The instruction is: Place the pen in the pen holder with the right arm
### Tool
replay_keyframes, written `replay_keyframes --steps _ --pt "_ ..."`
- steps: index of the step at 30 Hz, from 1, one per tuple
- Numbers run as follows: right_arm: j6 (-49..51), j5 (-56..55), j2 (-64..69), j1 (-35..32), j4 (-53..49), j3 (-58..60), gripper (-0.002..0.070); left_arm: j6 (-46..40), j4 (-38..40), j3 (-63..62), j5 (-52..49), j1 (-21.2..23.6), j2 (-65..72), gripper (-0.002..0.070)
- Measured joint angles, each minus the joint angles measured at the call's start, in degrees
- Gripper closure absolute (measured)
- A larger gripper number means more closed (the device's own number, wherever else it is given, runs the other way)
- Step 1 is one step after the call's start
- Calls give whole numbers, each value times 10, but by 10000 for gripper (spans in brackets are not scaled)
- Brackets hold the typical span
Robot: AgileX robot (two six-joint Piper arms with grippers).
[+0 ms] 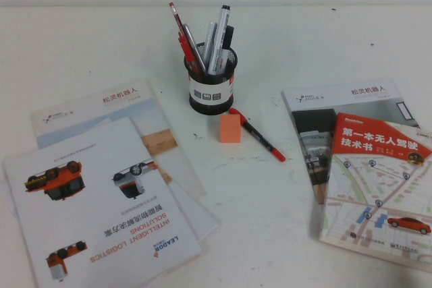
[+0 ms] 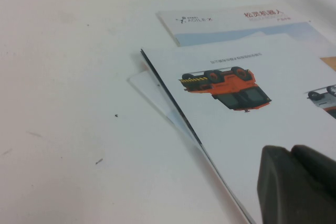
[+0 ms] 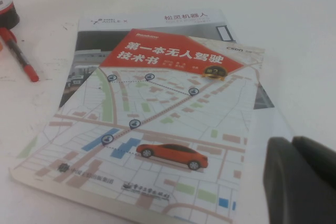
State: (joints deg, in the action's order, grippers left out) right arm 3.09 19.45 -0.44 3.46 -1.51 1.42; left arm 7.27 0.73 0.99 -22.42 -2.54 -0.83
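Nearest the camera, the right gripper (image 3: 302, 179) and left gripper (image 2: 296, 182) hung over booklets, grip state unreadable, while the pen (image 1: 256, 134) lay just before the pen holder (image 1: 210, 85), touching, apparently, an orange block (image 1: 230, 128) that might foul a grasp.

We see a white tabletop (image 1: 81, 45) carrying the pen holder (image 1: 210, 85) at upper centre. The pen (image 1: 258, 134) and an orange block (image 1: 230, 128) lie just below it. Booklets (image 1: 101, 187) lie lower left, books (image 1: 368, 166) right.

orange block (image 1: 230, 128), brochures (image 1: 101, 187), map book (image 1: 378, 180)
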Motion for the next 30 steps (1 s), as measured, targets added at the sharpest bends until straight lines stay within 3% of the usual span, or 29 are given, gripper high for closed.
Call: replay_keyframes --steps 6,9,14,16,30 --pt "0 -7 0 0 76 0 696 0 0 0 0 0 0 678" --pt "1 -36 0 0 216 0 696 0 0 0 0 0 0 677" --pt "1 -70 0 0 561 1 696 0 0 0 0 0 0 677" --pt "1 -84 0 0 631 1 696 0 0 0 0 0 0 678" --pt "-70 -33 15 0 635 -11 696 0 0 0 0 0 0 677"
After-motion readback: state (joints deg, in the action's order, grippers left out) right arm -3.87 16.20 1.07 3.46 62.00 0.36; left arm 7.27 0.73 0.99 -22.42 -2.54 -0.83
